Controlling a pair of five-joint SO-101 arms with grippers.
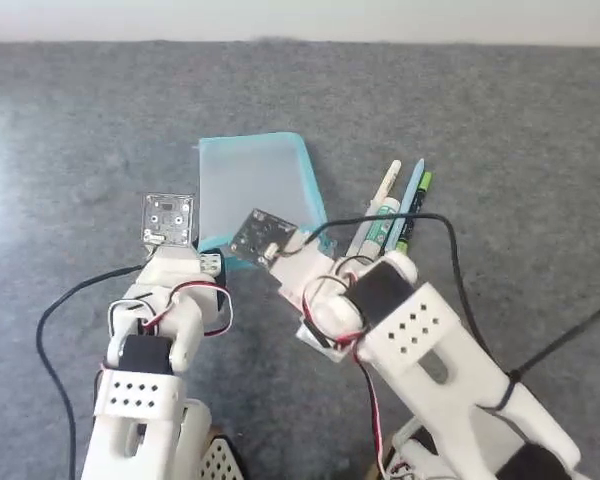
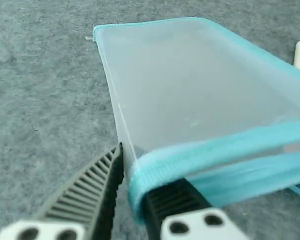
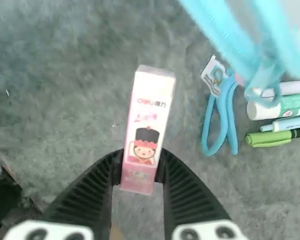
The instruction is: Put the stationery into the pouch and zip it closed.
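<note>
- Left end effector (image 2: pixel 136 176): closed on the near zipper edge of the translucent blue-trimmed pouch (image 2: pixel 190 85), which rests on the grey bench (image 2: pixel 45 100)
- Right end effector (image 3: pixel 140 162): clamped on one end of a small pink box (image 3: pixel 150 115), just beside the pouch's near corner
- Pens (image 1: pixel 395 205): bundled on the bench alongside the pouch, on the side of the pouch nearer the right end effector

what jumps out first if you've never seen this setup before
The translucent pouch with its teal zip lies mid-table, and the left gripper pinches its near edge. The right gripper holds a pink box with a cartoon figure on it over the grey table. A bunch of pens lies beside the pouch.
</note>
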